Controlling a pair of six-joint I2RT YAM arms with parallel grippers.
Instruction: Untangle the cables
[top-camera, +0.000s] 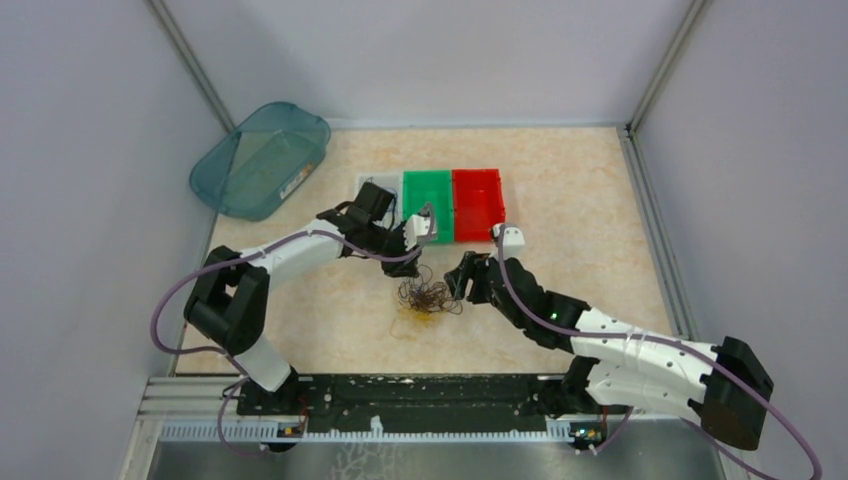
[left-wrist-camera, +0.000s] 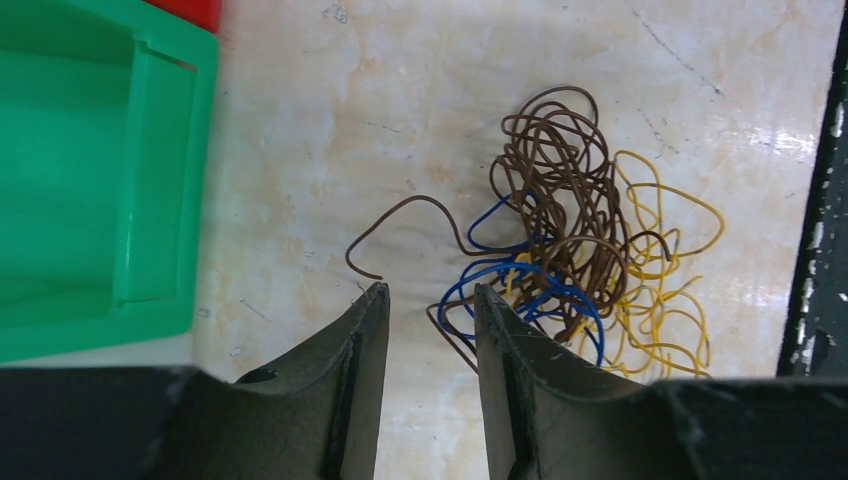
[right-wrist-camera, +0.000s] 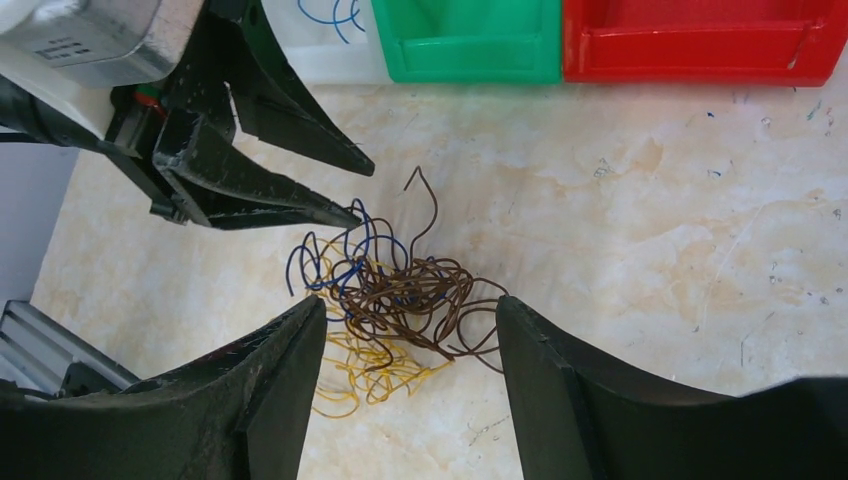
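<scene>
Top view: cables (top-camera: 428, 298) sit in one knot mid-table (top-camera: 600, 220), with the green bin (top-camera: 428, 205) at their 12 o'clock. Left gripper (top-camera: 417, 258) hangs at the knot's 12, right gripper (top-camera: 460, 283) at its 3.

Left wrist: fingers (left-wrist-camera: 365, 340) narrowly apart, holding nothing. A blue-and-brown loop lies under the gap, and a loose brown end lies at 10 o'clock.

Right wrist: fingers (right-wrist-camera: 280, 370) spread wide, straddling the clump, empty.

Risk: a pinch here could take blue and brown together. With nothing pinning the clump, the whole knot would lift and tighten.
</scene>
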